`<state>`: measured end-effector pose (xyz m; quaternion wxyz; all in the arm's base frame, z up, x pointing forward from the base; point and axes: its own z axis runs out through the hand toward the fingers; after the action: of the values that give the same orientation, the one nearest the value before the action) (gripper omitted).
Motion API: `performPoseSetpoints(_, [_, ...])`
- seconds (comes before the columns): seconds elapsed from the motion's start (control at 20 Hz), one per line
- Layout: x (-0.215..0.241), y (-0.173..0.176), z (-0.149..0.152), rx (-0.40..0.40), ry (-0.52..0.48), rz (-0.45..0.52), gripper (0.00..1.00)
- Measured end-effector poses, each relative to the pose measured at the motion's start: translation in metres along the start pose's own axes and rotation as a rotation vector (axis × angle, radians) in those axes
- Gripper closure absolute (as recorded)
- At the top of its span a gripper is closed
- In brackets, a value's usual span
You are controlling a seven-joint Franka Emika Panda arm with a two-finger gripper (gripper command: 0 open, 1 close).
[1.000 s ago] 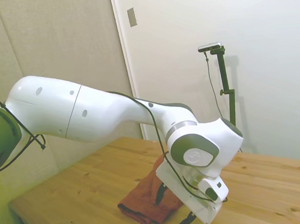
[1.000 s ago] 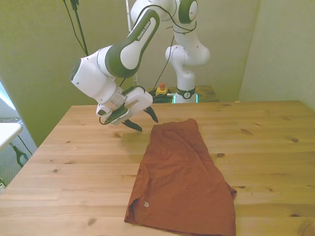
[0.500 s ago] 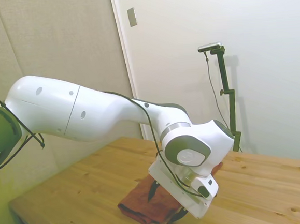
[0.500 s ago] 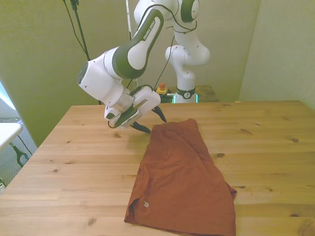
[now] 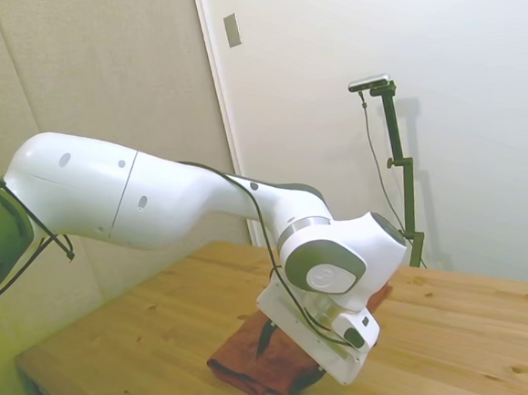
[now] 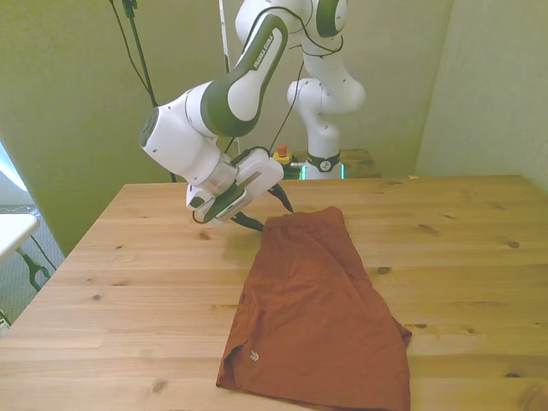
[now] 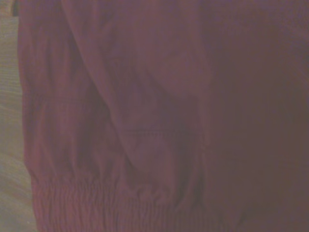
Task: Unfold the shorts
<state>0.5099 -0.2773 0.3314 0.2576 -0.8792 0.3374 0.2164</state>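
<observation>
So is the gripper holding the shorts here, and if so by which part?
Nothing is held. The gripper is open, its fingers at the far corner of the shorts, not closed on the fabric.

The shorts [image 6: 321,317] lay flat on the table [image 6: 137,291], reaching from its near edge back toward the middle. The gripper [image 6: 271,211] hung just above the shorts' far corner, on the front view's left of them, with its jaws spread apart. In the wrist view the shorts [image 7: 159,116] covered nearly everything.
</observation>
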Motion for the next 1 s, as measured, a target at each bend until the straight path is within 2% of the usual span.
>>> performPoseSetpoints(1.0, [0.008,0.008,0.015,0.02,-0.028,0.012,1.0])
